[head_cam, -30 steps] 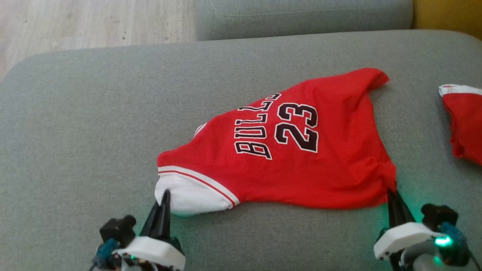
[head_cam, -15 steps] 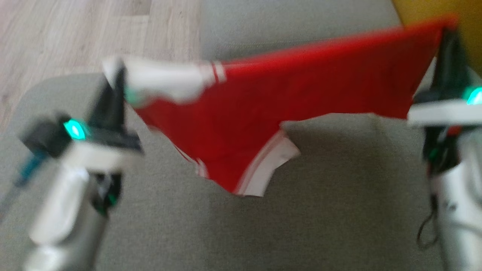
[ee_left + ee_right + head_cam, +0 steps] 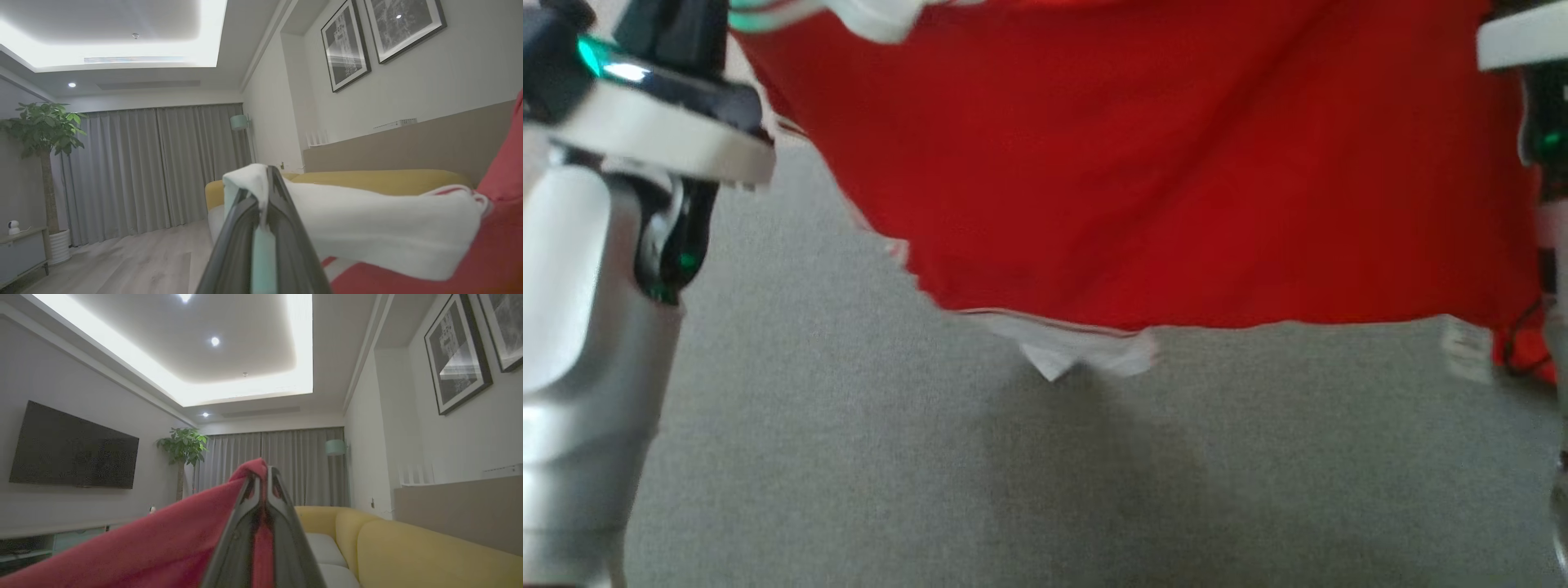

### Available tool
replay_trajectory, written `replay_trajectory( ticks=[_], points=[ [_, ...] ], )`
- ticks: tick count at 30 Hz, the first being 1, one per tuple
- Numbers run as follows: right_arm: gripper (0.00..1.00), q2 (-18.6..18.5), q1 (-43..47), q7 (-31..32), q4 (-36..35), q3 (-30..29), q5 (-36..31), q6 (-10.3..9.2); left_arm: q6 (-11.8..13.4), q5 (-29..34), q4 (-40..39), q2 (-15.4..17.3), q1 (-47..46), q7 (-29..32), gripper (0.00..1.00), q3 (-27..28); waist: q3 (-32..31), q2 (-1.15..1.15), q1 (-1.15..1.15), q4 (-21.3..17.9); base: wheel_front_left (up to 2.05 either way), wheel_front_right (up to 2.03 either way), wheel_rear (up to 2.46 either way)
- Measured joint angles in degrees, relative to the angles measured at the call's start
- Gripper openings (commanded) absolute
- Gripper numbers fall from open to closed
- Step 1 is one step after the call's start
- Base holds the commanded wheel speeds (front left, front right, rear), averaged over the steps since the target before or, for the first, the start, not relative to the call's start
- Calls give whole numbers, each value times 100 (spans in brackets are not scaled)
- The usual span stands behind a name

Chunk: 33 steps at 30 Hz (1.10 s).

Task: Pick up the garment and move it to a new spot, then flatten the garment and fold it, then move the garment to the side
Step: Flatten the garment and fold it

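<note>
Holding the garment (image 3: 1176, 163) aloft above the grey cushion (image 3: 849, 474), stretched wide between two upright arms. Pinching its white edge in the left gripper (image 3: 266, 192), closed tight on the cloth at the far left. Clamping a red corner in the right gripper (image 3: 264, 486), likewise closed on the fabric, at the far right. Hangs as a broad red sheet, plain on the near side, creased on the diagonal, somewhat blurred. Ends below in a white band (image 3: 1086, 347) edged with thin red stripes at the low middle, and a small white tag (image 3: 1466, 355) toward the right. Casts a faint shadow (image 3: 1086, 474) on the cushion beneath.
</note>
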Motion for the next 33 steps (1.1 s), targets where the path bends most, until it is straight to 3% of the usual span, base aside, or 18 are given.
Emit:
replay_trajectory(
  ticks=[5, 14, 18, 23, 28, 33],
  points=[
    [0, 19, -543, 64, 638, 155, -278, 0, 245, 40, 423, -78, -486, 25, 0, 35, 409, 0, 1, 14, 0, 0, 0],
    [0, 193, -3005, -497, 1827, -202, -1225, 0, 720, 985, 1688, -198, -2634, -1243, 0, 135, 1506, 0, 2, -18, 0, 0, 0],
    [0, 197, -3417, -554, 2180, -508, -1472, 0, 829, 1051, 1873, -470, -3198, -1391, 0, 314, 1907, 0, 2, -4, 0, 0, 0],
    [0, 197, -2965, -554, 2404, -548, -1479, 0, 827, 1048, 1701, -814, -2720, -1392, 0, 628, 2200, 0, 2, 90, 0, 0, 0],
    [0, 246, -1536, -553, 2404, -334, -925, 0, 648, 870, 1685, -1205, -1018, -1400, 0, 1047, 2215, 0, 2, 176, 0, 0, 0],
    [0, 299, 16, -552, 2159, -240, -327, 0, 315, 743, 1852, -1671, 556, -1397, 0, 1327, 2034, 0, -1, 170, 0, 0, 0]
  ],
)
